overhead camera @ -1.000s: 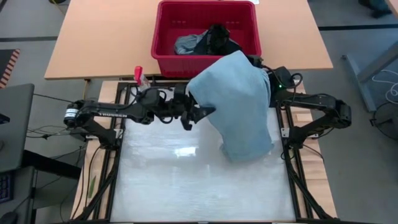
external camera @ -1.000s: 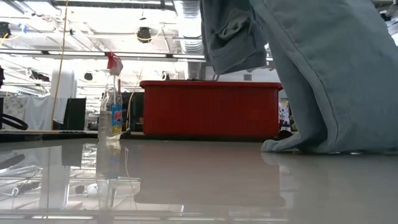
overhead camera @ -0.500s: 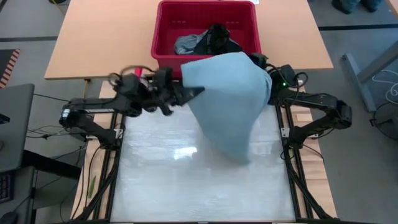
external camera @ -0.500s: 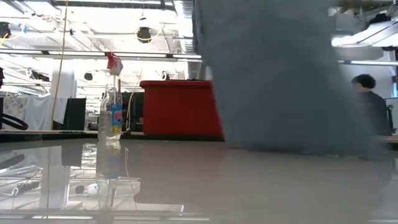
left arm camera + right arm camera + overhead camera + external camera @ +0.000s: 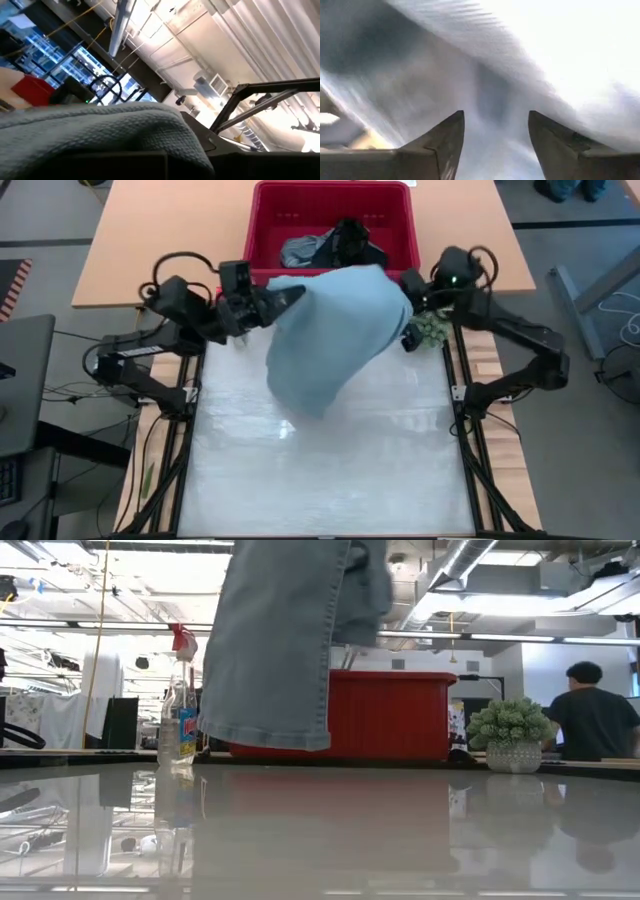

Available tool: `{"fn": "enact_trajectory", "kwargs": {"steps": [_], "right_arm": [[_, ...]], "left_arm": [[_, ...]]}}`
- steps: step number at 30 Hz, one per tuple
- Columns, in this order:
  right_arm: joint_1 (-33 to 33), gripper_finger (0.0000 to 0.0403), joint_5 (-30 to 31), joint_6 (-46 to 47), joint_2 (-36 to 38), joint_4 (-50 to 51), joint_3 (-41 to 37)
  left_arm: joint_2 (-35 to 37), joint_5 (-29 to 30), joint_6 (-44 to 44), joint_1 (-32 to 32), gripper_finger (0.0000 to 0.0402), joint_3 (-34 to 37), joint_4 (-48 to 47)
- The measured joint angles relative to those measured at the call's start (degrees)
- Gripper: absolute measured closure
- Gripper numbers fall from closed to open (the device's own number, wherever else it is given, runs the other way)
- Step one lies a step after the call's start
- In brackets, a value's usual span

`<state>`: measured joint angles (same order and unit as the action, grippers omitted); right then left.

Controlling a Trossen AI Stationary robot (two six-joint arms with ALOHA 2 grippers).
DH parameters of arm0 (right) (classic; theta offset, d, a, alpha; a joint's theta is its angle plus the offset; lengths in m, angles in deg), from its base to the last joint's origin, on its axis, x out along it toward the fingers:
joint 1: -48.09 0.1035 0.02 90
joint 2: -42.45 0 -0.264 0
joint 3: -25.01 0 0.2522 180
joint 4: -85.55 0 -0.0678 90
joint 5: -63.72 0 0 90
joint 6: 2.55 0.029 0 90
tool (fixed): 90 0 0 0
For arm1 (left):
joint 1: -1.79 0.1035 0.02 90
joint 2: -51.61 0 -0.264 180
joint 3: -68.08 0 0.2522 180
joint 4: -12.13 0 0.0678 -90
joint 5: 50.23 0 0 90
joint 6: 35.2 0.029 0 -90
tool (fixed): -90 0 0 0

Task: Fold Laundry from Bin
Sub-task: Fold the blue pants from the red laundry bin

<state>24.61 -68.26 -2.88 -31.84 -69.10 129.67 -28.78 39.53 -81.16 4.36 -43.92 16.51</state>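
A light blue garment (image 5: pixel 325 340) hangs in the upper middle of the high view, clear of the table (image 5: pixel 320 470), as the low view shows, where its hem ends above the surface. Its long axis runs from the wide upper part near the bin down toward the lower left, narrowing to a loose end that points at the centre of the table. The left gripper (image 5: pixel 290 297) sits at the garment's upper left corner, its fingers pressed together on the cloth edge. The right gripper (image 5: pixel 408 338) is at the garment's upper right edge; in the right wrist view its two dark fingers (image 5: pixel 440 145) stand apart with blurred cloth beyond them, and nothing shows between them. The red bin (image 5: pixel 262 240) stands at the top centre of the high view, just behind the garment, with grey and black clothes (image 5: pixel 335 246) inside. A spray bottle (image 5: pixel 180 710) stands at the left of the low view, a small green plant (image 5: pixel 512 730) at the right.
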Motion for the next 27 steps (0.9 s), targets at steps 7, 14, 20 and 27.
{"fn": "enact_trajectory", "kwargs": {"steps": [7, 14, 20, 27], "right_arm": [[-1.25, 0.0149, 12.4, -19.42, 2.62, 31.55, 10.69], [6.53, 0.0149, 17.78, -49.35, 5.61, 31.59, 11.55], [17.57, 0.0149, 35.95, -76.55, 4.55, 24.07, 11.55], [25.0, 0.0149, 55.42, -99.19, 0.2, 22.18, 11.53]], "left_arm": [[4.96, 6.26, 2.28, -0.02, 0.0401, -1.09, -11.31], [7.45, 12.92, 0.86, -0.02, 0.0401, -1.18, -20.61], [7.45, 13.04, -2.15, -0.02, 0.0401, -1.18, -23.13], [7.46, 13.02, -2.84, 0.0, 0.0401, -1.18, -23.24]]}}
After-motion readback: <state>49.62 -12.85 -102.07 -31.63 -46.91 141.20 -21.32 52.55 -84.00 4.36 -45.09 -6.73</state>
